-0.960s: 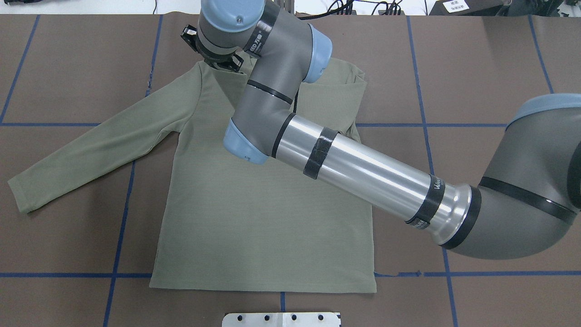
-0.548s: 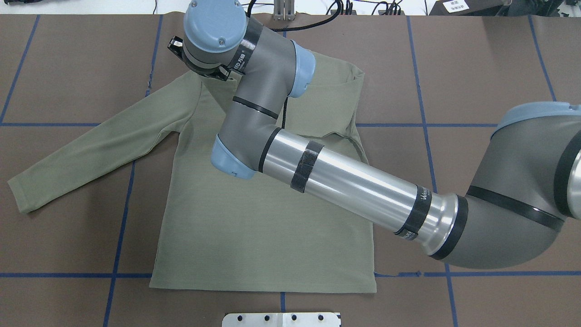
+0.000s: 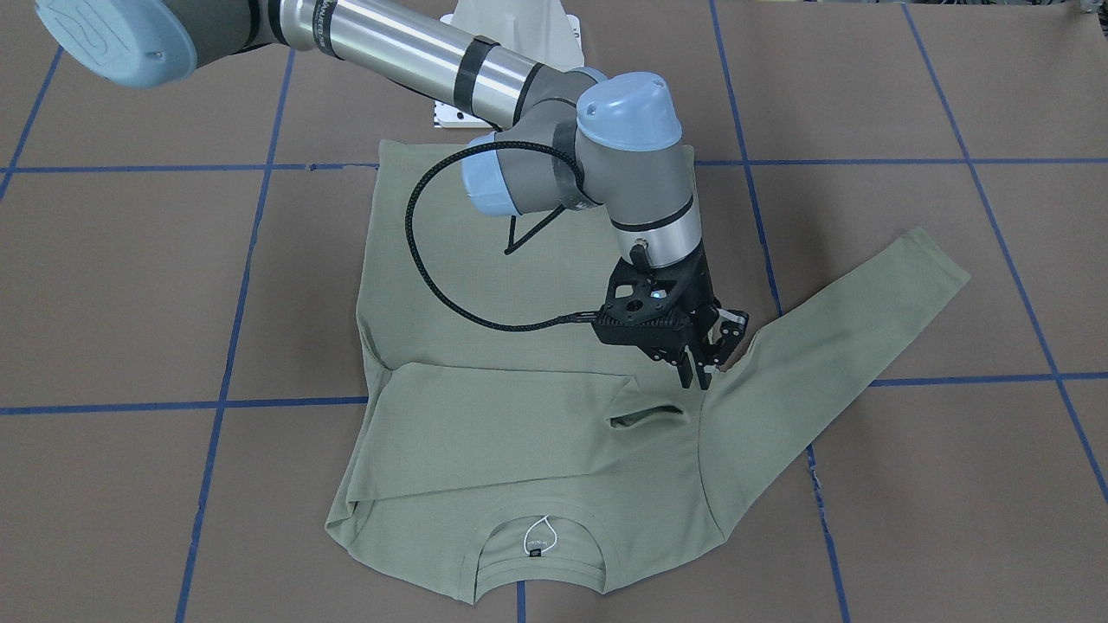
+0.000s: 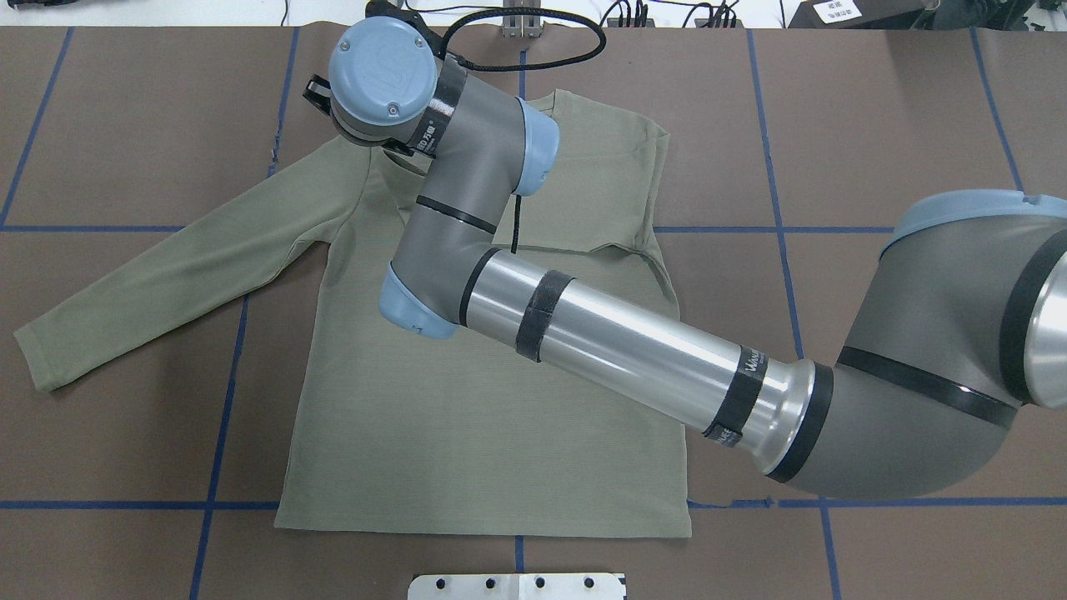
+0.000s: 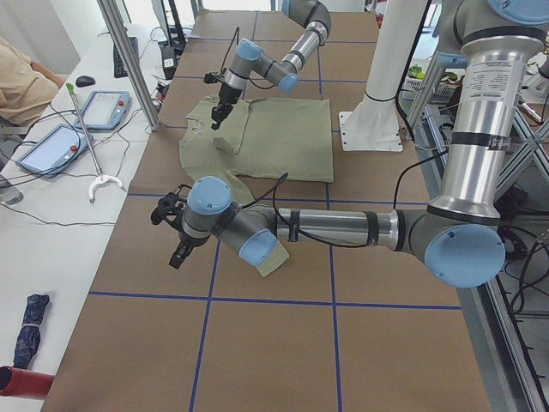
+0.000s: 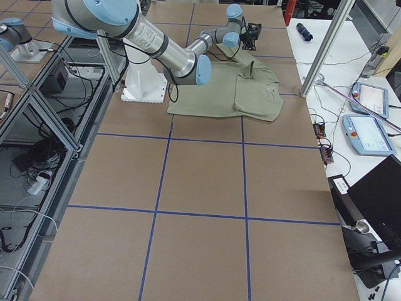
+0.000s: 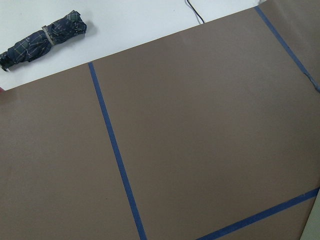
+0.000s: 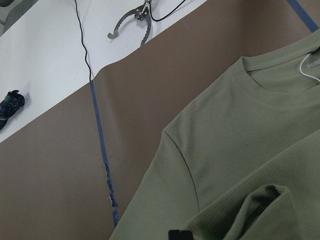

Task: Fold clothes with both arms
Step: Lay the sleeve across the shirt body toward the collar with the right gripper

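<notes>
One green shirt (image 3: 537, 484) lies flat on the table (image 3: 130, 285), right beneath my right gripper (image 3: 698, 379), which hangs over the shoulder seam. Of its two sleeves, one (image 3: 502, 407) lies folded across the chest beside my fingertips and one (image 3: 840, 320) stretches away. That gripper's jaws are just barely parted. My left gripper (image 5: 177, 257) hovers over bare table, too small to judge.

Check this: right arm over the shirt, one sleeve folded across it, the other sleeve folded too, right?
No: the other sleeve lies stretched out, unfolded, in the overhead view. The right arm is over the shirt, with one sleeve folded across it.
</notes>
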Controlling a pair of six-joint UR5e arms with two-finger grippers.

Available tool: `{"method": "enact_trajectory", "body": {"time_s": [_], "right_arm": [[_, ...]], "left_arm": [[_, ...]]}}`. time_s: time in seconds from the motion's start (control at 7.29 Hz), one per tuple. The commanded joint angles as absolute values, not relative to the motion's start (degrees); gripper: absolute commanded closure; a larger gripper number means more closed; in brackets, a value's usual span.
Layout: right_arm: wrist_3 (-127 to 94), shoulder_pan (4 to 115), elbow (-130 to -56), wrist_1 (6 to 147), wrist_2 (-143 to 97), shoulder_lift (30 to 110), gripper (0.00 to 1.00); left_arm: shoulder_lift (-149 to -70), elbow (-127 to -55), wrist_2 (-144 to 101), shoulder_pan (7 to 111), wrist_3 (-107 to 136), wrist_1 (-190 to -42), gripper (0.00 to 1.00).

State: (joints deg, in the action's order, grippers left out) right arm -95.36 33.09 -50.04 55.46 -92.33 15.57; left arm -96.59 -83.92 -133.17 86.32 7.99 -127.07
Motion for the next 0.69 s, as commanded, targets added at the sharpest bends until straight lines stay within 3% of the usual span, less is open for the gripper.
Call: {"method": "enact_trajectory", "body": {"time_s": [0.0,0.27,0.41,0.55], "right_arm": [[-96.93,32.61,-47.03,55.19,-90.71,11.62,0.03],[-101.33,34.87,-56.79,55.89,-91.05,17.61,0.01],[-101.25,36.46,-66.96,55.9,-91.4,27.5,0.01],[-101.16,38.39,-71.32,55.99,-92.97,32.21,0.01]], "left_arm": [[-96.59,-83.76,-133.16,86.05,8.87,-126.83,0.0],[-97.03,-82.71,-133.07,81.23,13.77,-127.18,0.0],[-97.03,-82.79,-133.15,78.86,21.37,-127.53,0.0],[-96.77,-82.1,-132.63,76.05,27.45,-129.62,0.0]]}}
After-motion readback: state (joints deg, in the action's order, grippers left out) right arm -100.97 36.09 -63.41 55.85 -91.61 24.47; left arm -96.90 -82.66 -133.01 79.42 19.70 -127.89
